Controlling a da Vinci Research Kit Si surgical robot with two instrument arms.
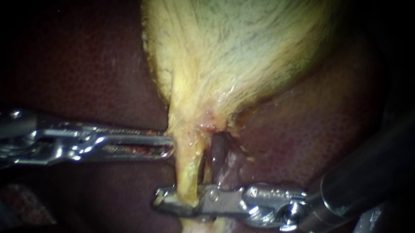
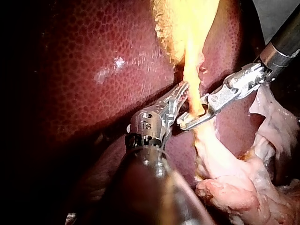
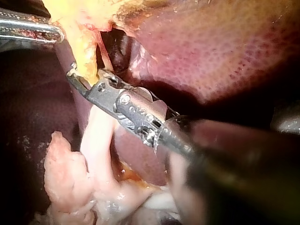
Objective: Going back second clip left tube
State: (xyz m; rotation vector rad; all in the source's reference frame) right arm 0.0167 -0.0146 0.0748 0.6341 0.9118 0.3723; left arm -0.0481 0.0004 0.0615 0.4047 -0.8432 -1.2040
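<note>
Straddling yellow left tube (image 1: 184, 170); right instrument (image 1: 162, 201) pincer apart; left instrument (image 1: 167, 148) pincer together, touching tube

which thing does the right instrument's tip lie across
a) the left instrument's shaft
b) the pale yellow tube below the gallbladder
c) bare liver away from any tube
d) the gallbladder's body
b: the right instrument has its tip across the tube just below the gallbladder, while the left instrument sits beside that tube, nearer the gallbladder.

Endoscope close in, facing the gallbladder (image 1: 229, 43) square-on; wrist cameras ride even nearer, angled in from either side, all three sharing the tube (image 1: 186, 168).
</note>
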